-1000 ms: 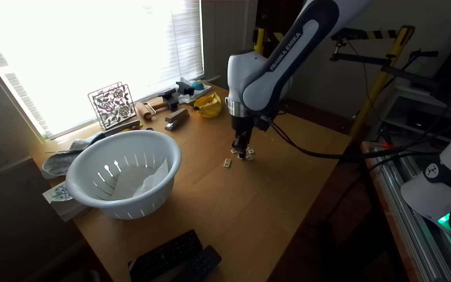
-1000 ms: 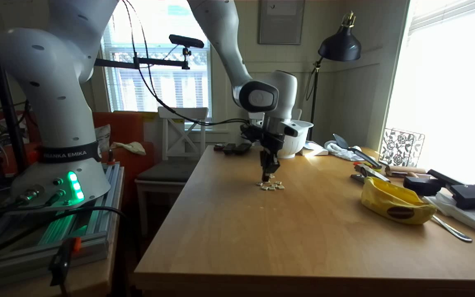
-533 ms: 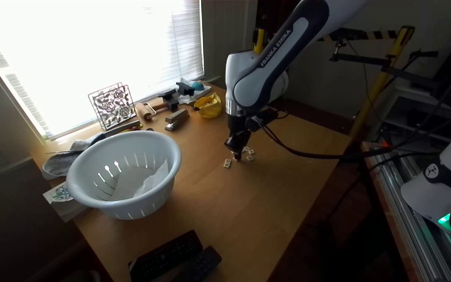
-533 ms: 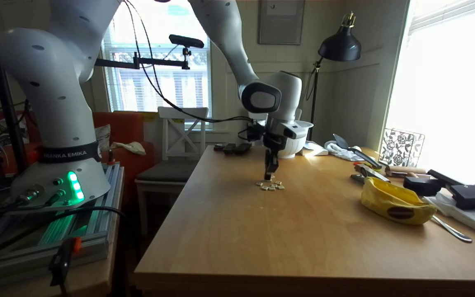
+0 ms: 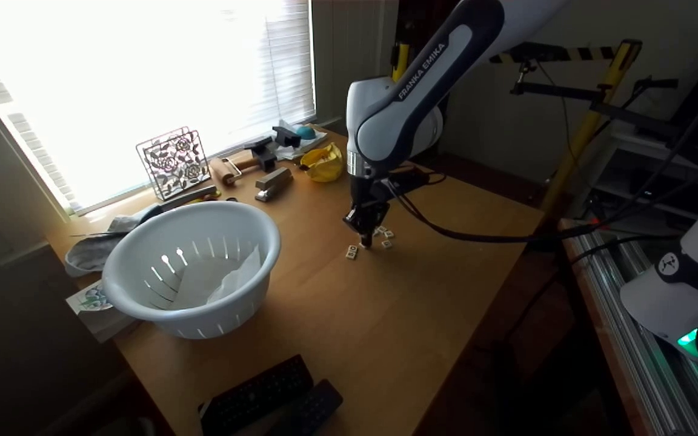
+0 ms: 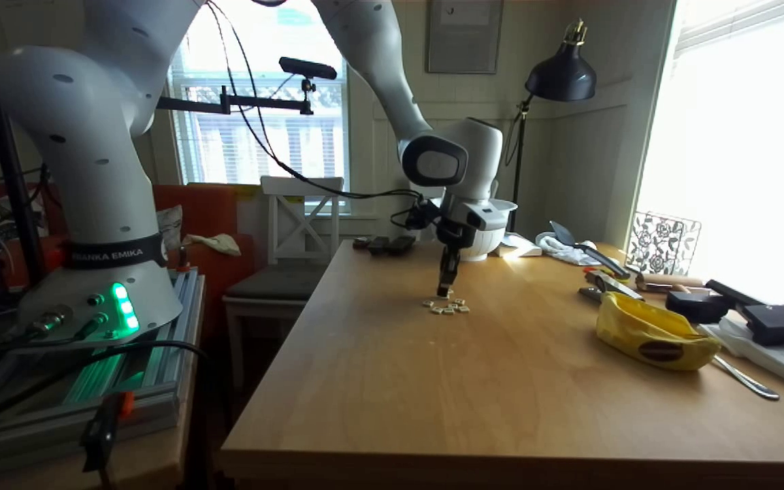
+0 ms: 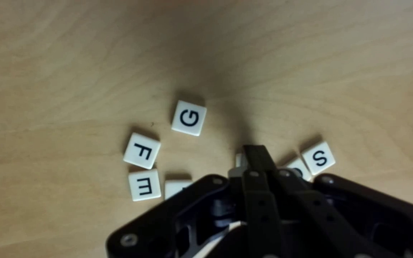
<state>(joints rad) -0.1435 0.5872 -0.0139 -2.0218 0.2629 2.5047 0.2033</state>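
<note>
Wrist view: clenched fingers (image 7: 257,157) are pointing down among tiles (image 7: 189,118); in an exterior view, tiles are lying well inside desk (image 5: 349,327) edges, bowl (image 5: 228,318) standing well apart.

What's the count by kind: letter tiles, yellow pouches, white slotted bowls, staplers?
Letter tiles: 7 visible (3 partly hidden behind the gripper in the wrist view)
Yellow pouch: 1
White slotted bowl: 1
Stapler: 1
Total: 10
</note>
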